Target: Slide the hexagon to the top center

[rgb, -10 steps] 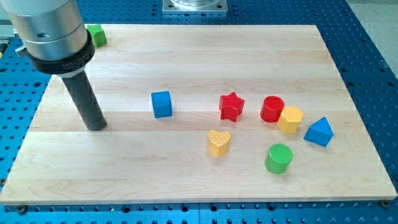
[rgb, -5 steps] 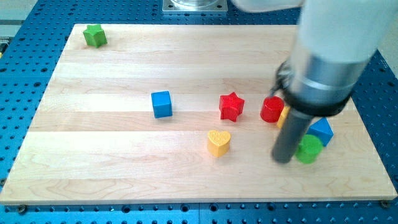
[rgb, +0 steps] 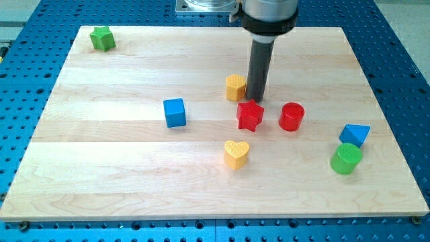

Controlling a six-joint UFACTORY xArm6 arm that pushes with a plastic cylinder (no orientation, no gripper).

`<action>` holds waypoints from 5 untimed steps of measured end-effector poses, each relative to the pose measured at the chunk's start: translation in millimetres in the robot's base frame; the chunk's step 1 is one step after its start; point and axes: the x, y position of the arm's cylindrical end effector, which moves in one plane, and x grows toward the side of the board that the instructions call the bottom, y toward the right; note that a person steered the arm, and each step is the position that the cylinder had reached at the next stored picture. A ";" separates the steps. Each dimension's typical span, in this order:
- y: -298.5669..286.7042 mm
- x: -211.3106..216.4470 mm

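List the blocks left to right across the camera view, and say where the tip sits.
green star → blue cube → yellow heart → yellow hexagon → red star → red cylinder → green cylinder → blue triangle. My tip sits against the hexagon's right side.

Yellow hexagon block (rgb: 236, 87): small, flat-topped, sitting flat on wooden surface (rgb: 121, 74); lies slightly right of surface centre, in upper half; my tip (rgb: 255, 99) touching or just beside its right side; red star block (rgb: 250, 115) near, toward view's bottom right, apart from it
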 end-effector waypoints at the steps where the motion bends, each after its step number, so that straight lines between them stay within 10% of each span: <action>1: -28.2 -11.8; 5: -82.8 -60.2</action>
